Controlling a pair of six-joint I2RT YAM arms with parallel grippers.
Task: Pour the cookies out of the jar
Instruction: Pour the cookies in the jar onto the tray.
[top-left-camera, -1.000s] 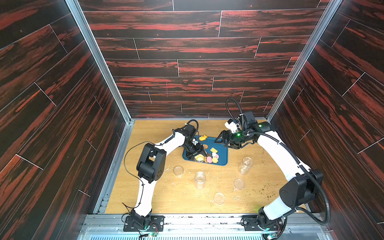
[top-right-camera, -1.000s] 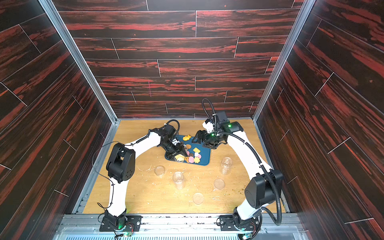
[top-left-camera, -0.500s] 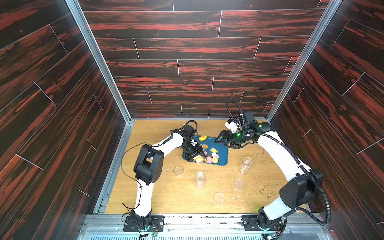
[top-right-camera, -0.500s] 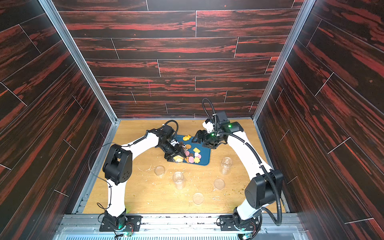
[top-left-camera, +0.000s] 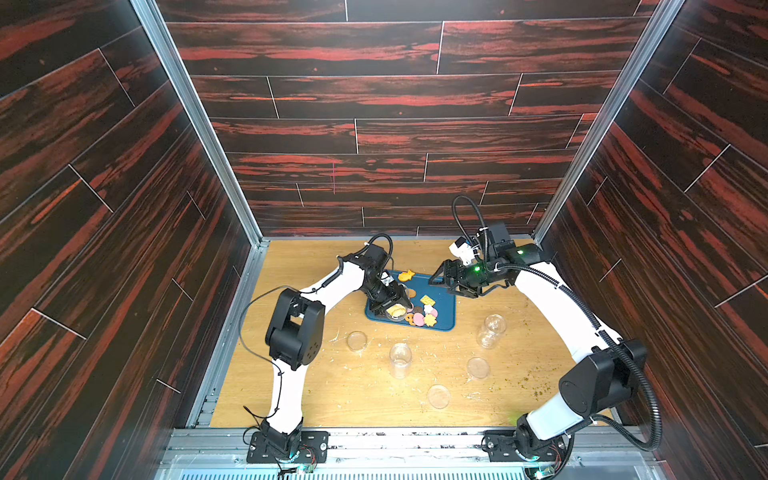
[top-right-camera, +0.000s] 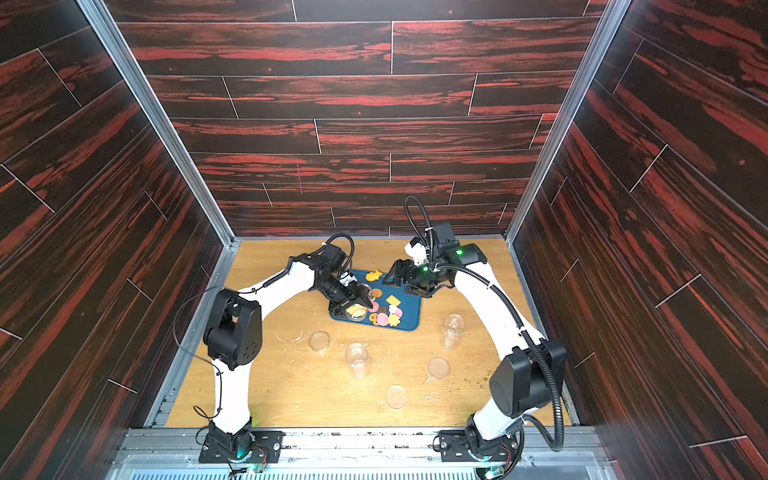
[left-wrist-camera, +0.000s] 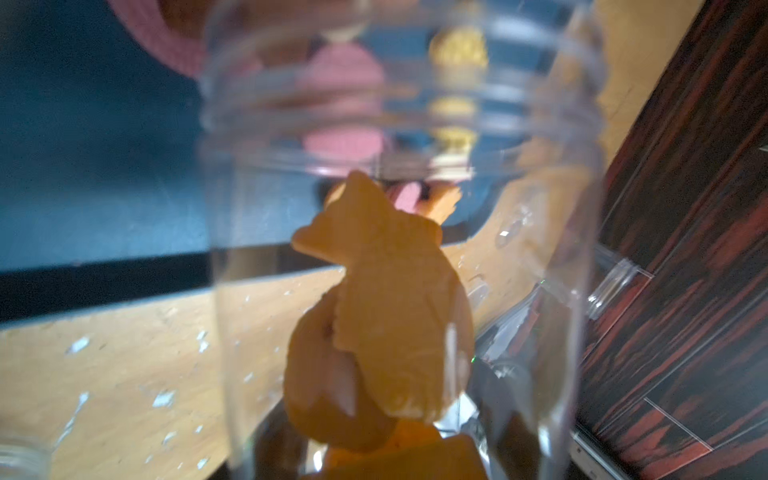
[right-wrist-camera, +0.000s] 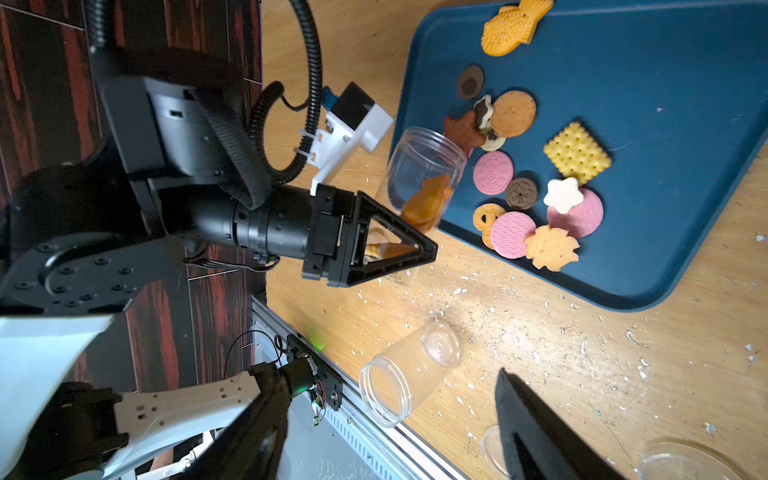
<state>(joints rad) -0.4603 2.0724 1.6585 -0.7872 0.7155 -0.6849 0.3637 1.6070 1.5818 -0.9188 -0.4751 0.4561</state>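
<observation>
Clear plastic jar (right-wrist-camera: 424, 166), lidless, tipped over at the left edge of the tray (right-wrist-camera: 665, 104). Its threaded mouth is turned toward the pile on the tray and its base end overhangs the surface (top-left-camera: 332, 386).

Left gripper (top-left-camera: 392, 305): jaws clenched on the jar's body, near its base.

Cookies, in jar (left-wrist-camera: 395, 311): a few orange pieces lodged in the body, short of the neck. Their exact number cannot be told.

Cookies, on tray (right-wrist-camera: 515, 232): a loose cluster just beyond the jar's mouth.
- Shapes and colours: pink rounds, brown rounds, a white star, an orange leaf shape and a pretzel ring.
- A brown star-shaped piece lies at the mouth's rim.
- Square cracker (right-wrist-camera: 577, 153): yellow, beside the cluster.
- Fish-shaped piece (right-wrist-camera: 515, 27): orange, apart from the rest near the tray's far edge.

Tray: dark blue, with rounded corners and a low rim, lying flat toward the back of the surface.

Right gripper (top-left-camera: 436, 279): hovers over the tray's far right corner, well apart from the jar. Its jaws are spread wide with nothing between them.

Surface: pale wood, shown in both top views.

Empty jars, two, clear: one (top-left-camera: 400, 359) stands near the middle and one (top-left-camera: 491, 330) toward the right arm.

Lids, three, clear and round: lying flat and separate at (top-left-camera: 356, 340), (top-left-camera: 478, 368) and (top-left-camera: 438, 396).

Crumbs (right-wrist-camera: 498, 299): pale flecks scattered in front of the tray.
</observation>
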